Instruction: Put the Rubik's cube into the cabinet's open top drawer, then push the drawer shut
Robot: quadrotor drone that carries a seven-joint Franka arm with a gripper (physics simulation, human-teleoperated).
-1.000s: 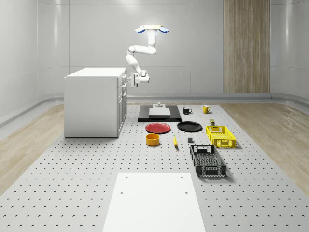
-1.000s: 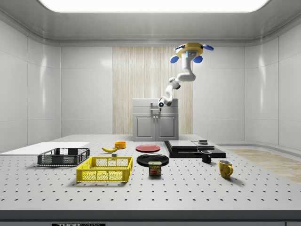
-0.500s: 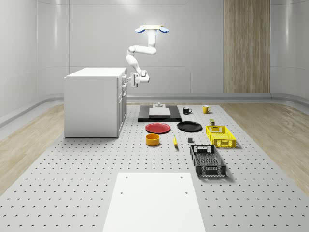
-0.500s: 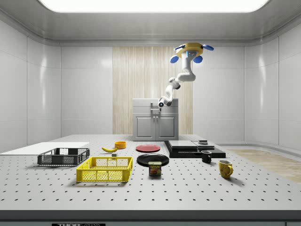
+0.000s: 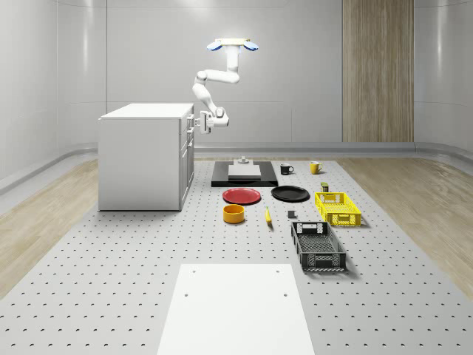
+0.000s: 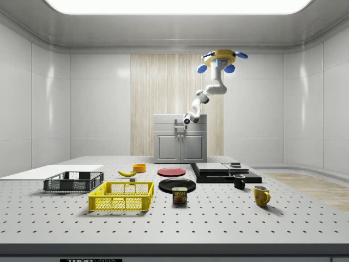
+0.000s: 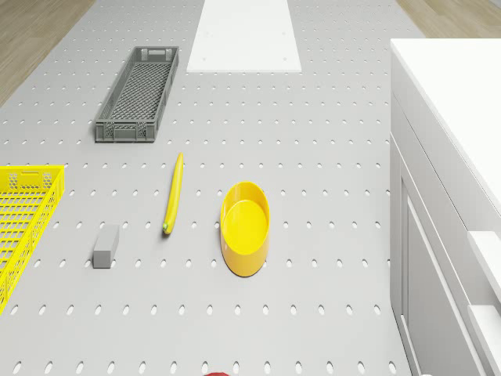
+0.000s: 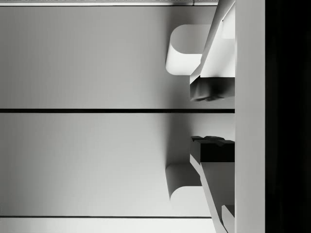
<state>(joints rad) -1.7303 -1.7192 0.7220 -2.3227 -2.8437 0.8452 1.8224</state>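
Hovering the drone (image 5: 233, 44) right of the cabinet (image 5: 140, 159), I see my claw (image 5: 199, 123) released and empty. The top drawer (image 5: 189, 118) lies just left of it, front squarely facing the fingertips (image 8: 211, 90).

yellow crate (image 7: 23, 227) edge-cropped
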